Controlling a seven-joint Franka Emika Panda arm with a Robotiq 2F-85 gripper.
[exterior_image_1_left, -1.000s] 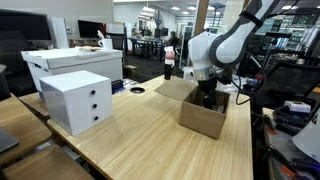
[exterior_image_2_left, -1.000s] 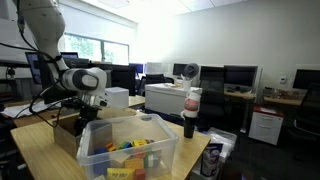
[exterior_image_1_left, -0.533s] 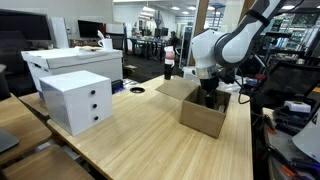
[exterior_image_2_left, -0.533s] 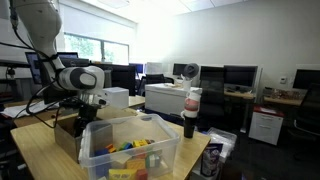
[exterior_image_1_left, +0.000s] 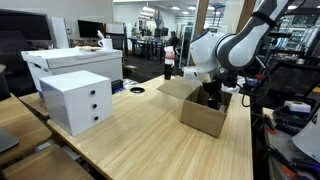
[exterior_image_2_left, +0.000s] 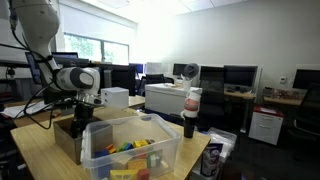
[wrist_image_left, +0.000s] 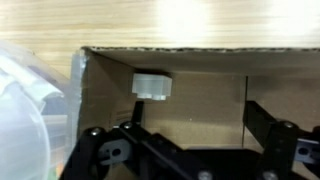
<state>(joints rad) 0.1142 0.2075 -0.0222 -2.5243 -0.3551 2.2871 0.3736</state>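
Observation:
An open cardboard box (exterior_image_1_left: 203, 116) stands on the wooden table; it also shows in the other exterior view (exterior_image_2_left: 66, 137). My gripper (exterior_image_1_left: 212, 97) reaches down into its open top, as the second exterior view (exterior_image_2_left: 88, 106) shows too. In the wrist view the gripper (wrist_image_left: 190, 128) is open, with its dark fingers wide apart and nothing between them. A small white cap-like object (wrist_image_left: 152, 85) lies inside the box (wrist_image_left: 200, 66) against the far wall, just ahead of the finger at the left of the picture and apart from it.
A white drawer unit (exterior_image_1_left: 77, 100) and a larger white box (exterior_image_1_left: 70, 62) stand on the table. A clear plastic bin (exterior_image_2_left: 130, 146) of colourful toys sits right next to the cardboard box, its edge visible in the wrist view (wrist_image_left: 25, 110). A bottle (exterior_image_2_left: 190, 112) stands behind the bin.
The arm has shifted slightly and the gripper has risen a little in the cardboard box. The box and the plastic bin have shifted slightly; the other objects have not moved.

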